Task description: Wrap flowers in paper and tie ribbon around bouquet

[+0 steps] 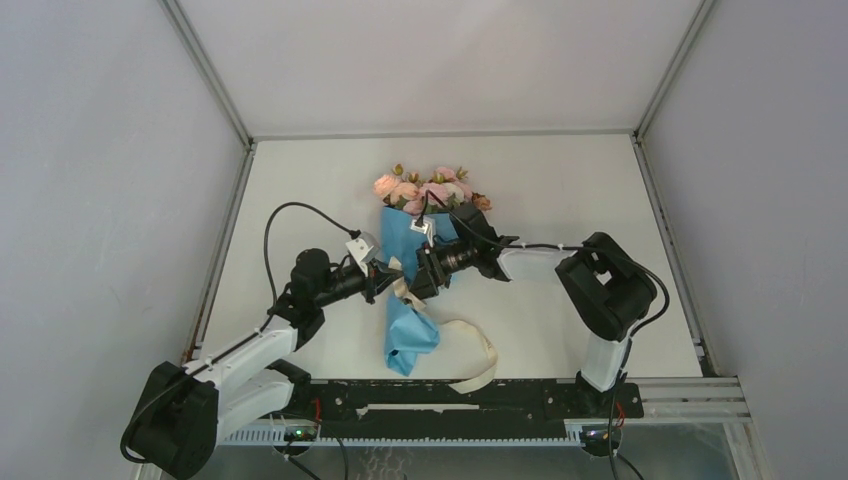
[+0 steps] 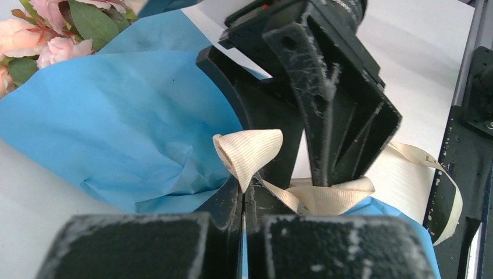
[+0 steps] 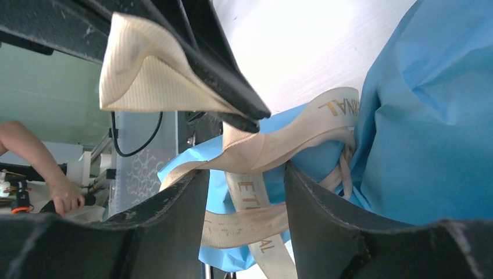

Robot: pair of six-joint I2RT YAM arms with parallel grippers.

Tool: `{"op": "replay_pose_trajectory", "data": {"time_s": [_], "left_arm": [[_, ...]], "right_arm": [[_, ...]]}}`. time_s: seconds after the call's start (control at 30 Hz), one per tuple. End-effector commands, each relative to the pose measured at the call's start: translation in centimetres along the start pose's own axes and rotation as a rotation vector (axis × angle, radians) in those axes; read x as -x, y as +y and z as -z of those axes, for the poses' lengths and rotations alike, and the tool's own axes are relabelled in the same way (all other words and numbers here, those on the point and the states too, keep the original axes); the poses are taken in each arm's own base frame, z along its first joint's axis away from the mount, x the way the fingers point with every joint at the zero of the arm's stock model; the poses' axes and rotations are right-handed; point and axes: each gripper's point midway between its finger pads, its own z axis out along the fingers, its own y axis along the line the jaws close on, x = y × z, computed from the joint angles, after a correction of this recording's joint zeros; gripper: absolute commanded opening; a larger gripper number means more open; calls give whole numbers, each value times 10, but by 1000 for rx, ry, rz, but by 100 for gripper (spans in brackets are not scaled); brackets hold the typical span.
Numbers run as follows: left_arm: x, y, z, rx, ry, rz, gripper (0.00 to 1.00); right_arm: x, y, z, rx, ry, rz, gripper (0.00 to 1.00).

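The bouquet [image 1: 412, 338] lies along the middle of the white table [image 1: 600, 180]. Its flowers [image 1: 430, 188] point to the far edge, and its narrow crumpled end points toward the black rail [image 1: 450, 398] where the arms are bolted. Both arms reach in from the two sides and meet over the waist of the cone, so from above their wrists and a black cable [image 1: 300, 208] cover the place where the ribbon goes around. The left gripper [image 2: 243, 195] has its fingers pressed together on a folded bit of the cream ribbon [image 2: 250, 150], which sticks up like a small cone. The right gripper [image 3: 245, 174] has its fingers apart. The ribbon, with gold letters on it, runs loose through that gap and crosses over the light blue paper [image 3: 430, 116]. The overhead view and the left wrist view show the free end of the ribbon curling on the table near the rail. In the left wrist view the body of the right gripper stands in front and hides most of the crossing. Only the right wrist view catches, far behind, a person's hand [image 3: 61, 197] beside some equipment.
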Motion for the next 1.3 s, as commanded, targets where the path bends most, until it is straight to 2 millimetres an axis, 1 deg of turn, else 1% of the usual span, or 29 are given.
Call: {"op": "replay_pose_trajectory", "data": {"time_s": [0.0, 0.1, 0.2, 0.27, 0.3, 0.4, 0.43, 0.47, 0.53, 0.67, 0.73, 0.83, 0.97, 1.07, 1.13, 1.27], "left_arm": [[14, 7, 0, 25, -31, -25, 0], [11, 8, 0, 29, -25, -20, 0], [11, 8, 1, 31, -25, -20, 0], [11, 8, 1, 30, -24, -19, 0], [11, 8, 1, 33, -24, -19, 0], [11, 7, 2, 31, -20, -18, 0], [11, 7, 2, 31, -21, -18, 0], [11, 7, 2, 31, -21, -18, 0], [11, 7, 3, 32, -21, -18, 0], [9, 7, 4, 33, -16, -18, 0], [8, 6, 4, 32, -14, -17, 0], [8, 6, 4, 29, -15, -17, 0], [8, 6, 4, 29, -15, -18, 0], [9, 6, 4, 30, -15, -22, 0], [8, 6, 4, 30, -14, -21, 0], [8, 6, 4, 29, -12, -20, 0]], "right_arm": [[10, 10, 0, -49, -62, 99, 59], [7, 10, -2, -73, -69, 118, 60], [2, 10, -9, -93, -56, 129, 60], [-1, 8, -12, -104, -50, 126, 58], [-1, 7, -12, -113, -51, 125, 55], [5, 3, -9, -140, -70, 118, 36], [7, 3, -7, -149, -80, 118, 32], [10, 2, -5, -158, -89, 116, 31], [15, 2, 0, -168, -106, 110, 31], [22, 1, 7, -188, -147, 95, 38], [25, 0, 10, -199, -167, 90, 38], [25, 0, 11, -204, -171, 87, 34], [17, -1, 6, -200, -144, 81, 24], [11, -2, 3, -206, -123, 79, 24], [8, -3, 3, -215, -111, 85, 26], [0, -2, 4, -213, -78, 90, 38]]}}
